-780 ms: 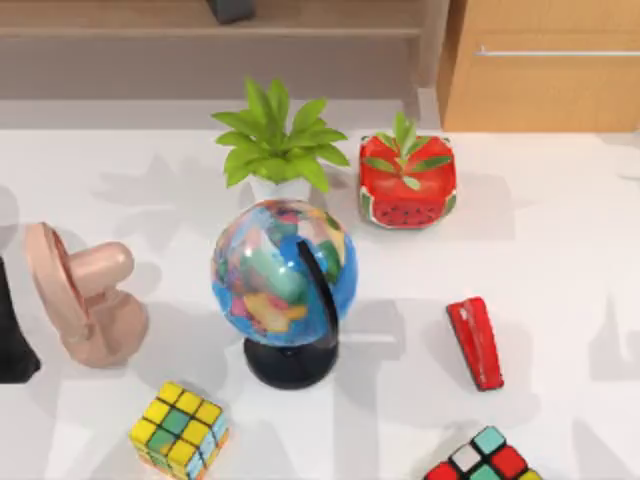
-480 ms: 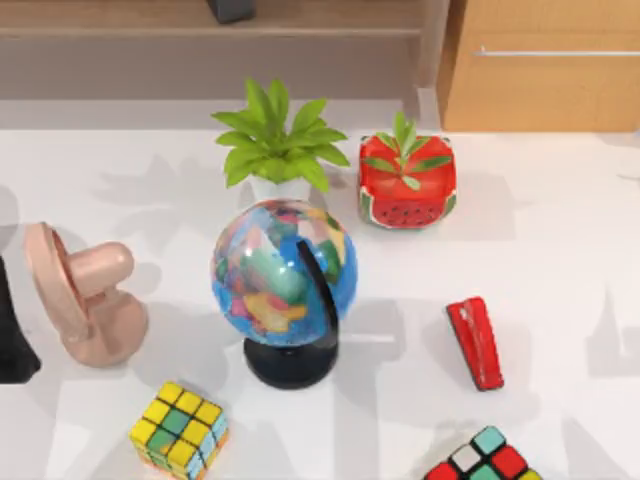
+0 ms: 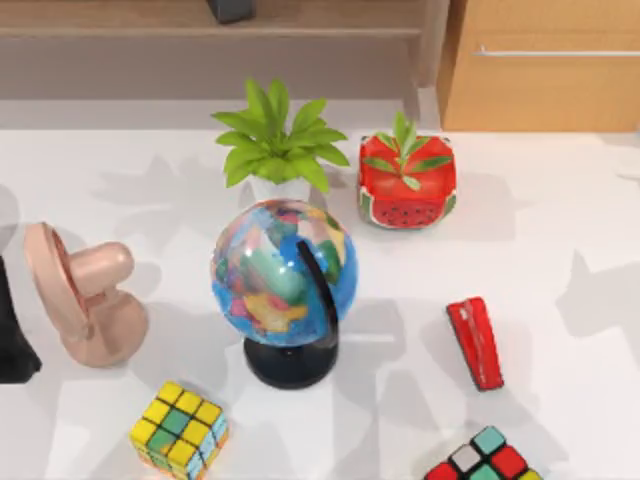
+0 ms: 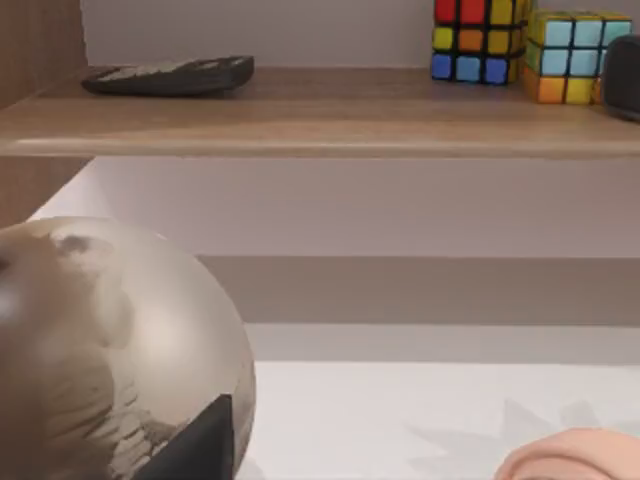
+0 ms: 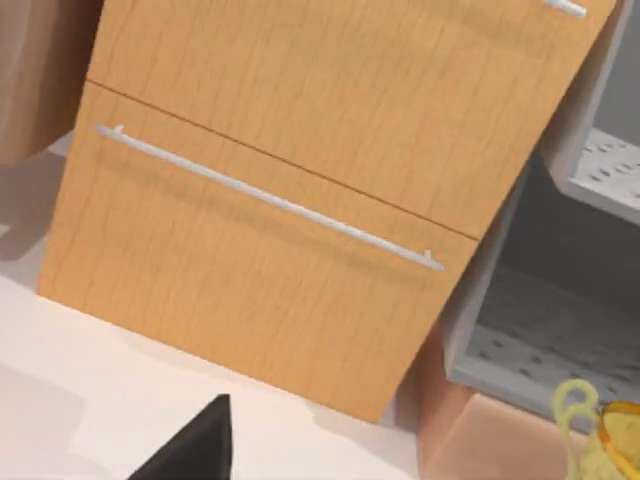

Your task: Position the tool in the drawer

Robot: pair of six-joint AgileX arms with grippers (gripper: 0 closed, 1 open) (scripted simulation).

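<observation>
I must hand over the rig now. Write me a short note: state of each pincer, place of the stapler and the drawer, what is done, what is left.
Left pincer: parked at the table's left side near the globe; fingers cannot be judged.
Right pincer: its wrist camera faces the drawer front; fingers cannot be judged.
Stapler: lying flat on the table, right of the globe, in front of the watermelon pot. Nothing holds it.
Drawer: at the back right, closed, bar handle across its front.
Done: nothing yet.
Left: open the drawer, pick up the stapler, place it inside.
</observation>
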